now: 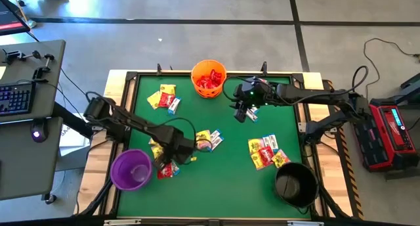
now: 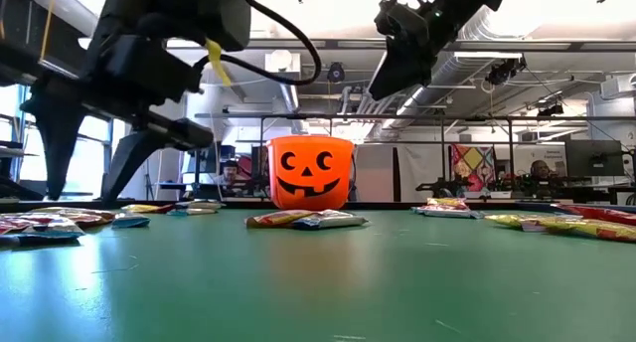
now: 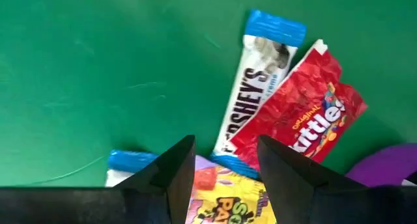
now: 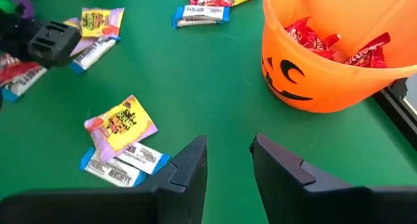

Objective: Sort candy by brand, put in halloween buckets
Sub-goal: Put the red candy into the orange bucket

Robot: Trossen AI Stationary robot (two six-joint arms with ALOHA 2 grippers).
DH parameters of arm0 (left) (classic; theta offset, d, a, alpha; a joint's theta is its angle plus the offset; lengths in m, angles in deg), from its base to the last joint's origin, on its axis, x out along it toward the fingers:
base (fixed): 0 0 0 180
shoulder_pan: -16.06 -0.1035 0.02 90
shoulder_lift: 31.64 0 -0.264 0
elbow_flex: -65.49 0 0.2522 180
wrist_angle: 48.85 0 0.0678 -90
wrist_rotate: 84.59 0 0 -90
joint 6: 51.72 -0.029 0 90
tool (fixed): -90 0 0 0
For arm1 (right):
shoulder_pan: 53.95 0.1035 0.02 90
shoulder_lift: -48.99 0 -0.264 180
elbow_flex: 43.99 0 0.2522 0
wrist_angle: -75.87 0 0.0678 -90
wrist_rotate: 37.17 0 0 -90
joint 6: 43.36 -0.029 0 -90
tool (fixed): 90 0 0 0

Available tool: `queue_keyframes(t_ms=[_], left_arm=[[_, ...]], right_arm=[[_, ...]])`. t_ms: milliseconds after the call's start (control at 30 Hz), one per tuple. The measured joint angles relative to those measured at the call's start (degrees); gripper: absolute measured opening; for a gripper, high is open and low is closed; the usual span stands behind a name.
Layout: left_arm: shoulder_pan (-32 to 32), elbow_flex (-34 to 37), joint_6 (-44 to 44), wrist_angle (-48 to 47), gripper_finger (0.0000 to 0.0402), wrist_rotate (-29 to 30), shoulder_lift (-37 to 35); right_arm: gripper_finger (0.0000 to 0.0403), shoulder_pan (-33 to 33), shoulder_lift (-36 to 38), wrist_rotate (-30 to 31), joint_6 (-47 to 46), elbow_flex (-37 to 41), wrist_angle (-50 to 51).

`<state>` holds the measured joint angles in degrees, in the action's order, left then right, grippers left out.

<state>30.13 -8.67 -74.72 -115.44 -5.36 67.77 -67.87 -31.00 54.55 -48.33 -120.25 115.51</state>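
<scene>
Green counter (image 1: 216, 177) carrying three buckets and scattered candy. Orange bucket (image 1: 209, 79) with pumpkin face sitting at the far edge, middle, holding red packets (image 4: 311, 40). Purple bucket (image 1: 131, 169) standing at the near left corner; black bucket (image 1: 295, 184) standing at the near right corner. The purple one is empty; what the black one is holding cannot be told. Candy lying in loose clusters: one group (image 1: 164, 97) left of the orange bucket, one (image 1: 209, 140) near the counter's middle, one (image 1: 268, 152) toward the right just beyond the black bucket, and one (image 1: 168, 168) beside the purple bucket. Left gripper (image 1: 178, 151) hanging over this last cluster, next to the purple bucket, fingers standing apart and gripping nothing; in its wrist view a white-blue bar (image 3: 257, 87) and a red packet (image 3: 300, 113) are lying side by side and overlapping on the green ahead of the fingers (image 3: 176, 175), with a yellow packet (image 3: 225, 198) showing between the fingers. Right gripper (image 1: 245, 111) hanging above the counter just right of the orange bucket, fingers partly apart and empty; a yellow packet (image 4: 120, 125) lying partly on a white-blue bar (image 4: 124, 164) is showing ahead of it.
</scene>
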Motion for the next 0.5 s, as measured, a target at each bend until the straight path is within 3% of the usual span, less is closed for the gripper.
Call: queue_keyframes(t_ms=[500], left_arm=[[1.05, 0.0, 0.33, 0.18, 0.0137, 1.1, 2.88]], right_arm=[[0.011, -0.01, 0.0, -0.01, 0.53, 0.0, 0.1]])
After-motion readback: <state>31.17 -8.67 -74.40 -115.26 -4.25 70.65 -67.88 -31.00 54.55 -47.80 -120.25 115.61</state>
